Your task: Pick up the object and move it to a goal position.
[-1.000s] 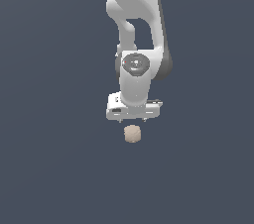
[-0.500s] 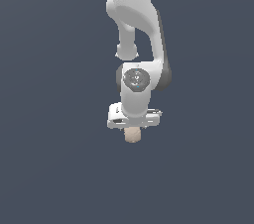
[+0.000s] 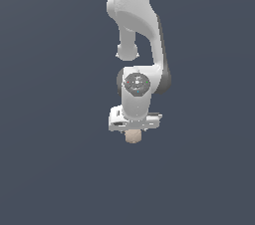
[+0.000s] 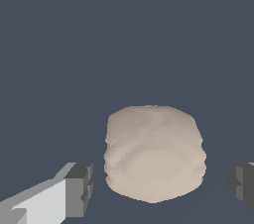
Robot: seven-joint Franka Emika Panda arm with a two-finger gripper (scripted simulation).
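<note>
Squarely between tool [image 4: 158, 183] fingers [image 4: 79, 188], squat object [image 4: 154, 156].

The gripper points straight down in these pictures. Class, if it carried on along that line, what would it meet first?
The gripper is open, with a gap on each side of the beige lump. Going straight down, it would probably meet the lump first, though depth is unclear.
</note>
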